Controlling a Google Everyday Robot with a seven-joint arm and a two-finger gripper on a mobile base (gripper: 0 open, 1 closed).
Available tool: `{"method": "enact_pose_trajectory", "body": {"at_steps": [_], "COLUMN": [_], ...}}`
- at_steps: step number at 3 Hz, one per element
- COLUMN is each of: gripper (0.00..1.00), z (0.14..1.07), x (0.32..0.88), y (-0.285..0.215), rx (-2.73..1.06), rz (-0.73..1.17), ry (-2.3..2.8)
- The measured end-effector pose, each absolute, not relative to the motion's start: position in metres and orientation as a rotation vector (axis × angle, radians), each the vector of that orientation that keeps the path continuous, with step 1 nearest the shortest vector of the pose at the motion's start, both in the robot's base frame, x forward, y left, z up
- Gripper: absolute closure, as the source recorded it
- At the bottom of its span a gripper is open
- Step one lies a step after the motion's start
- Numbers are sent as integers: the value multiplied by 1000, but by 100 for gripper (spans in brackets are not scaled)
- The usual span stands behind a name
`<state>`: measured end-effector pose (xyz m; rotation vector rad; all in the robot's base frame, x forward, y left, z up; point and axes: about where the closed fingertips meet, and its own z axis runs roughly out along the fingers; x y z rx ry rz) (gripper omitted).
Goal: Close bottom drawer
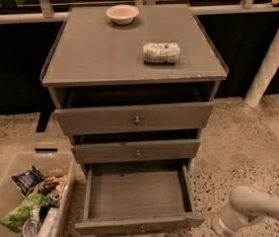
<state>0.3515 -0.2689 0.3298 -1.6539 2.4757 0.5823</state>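
The bottom drawer [135,193] of the grey cabinet [129,58] is pulled far out and its inside is empty. Its front panel with a small round knob [142,228] lies at the lower edge of the camera view. My white arm [250,210] comes in from the lower right, and its end sits just right of the drawer's front right corner. The gripper itself is below the bottom edge of the view, out of sight.
The top drawer [137,118] and middle drawer [137,152] stand slightly out. A bowl [122,14] and a lying wrapped pack [161,52] rest on the cabinet top. A clear bin [71,174] of snack bags stands left of the drawer. A white pillar [273,58] stands at right.
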Motion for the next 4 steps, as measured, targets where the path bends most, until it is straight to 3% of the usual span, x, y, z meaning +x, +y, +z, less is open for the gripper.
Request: {"method": "enact_pose_trajectory", "body": {"at_steps": [2, 3, 4], "gripper": [0, 0, 0], "z": [205, 147, 102], "x": [277, 276, 311], "y": [-277, -247, -239], "rx": [-1619, -1704, -1739], "rz": [652, 800, 842], "ry": [2413, 2287, 2212]}}
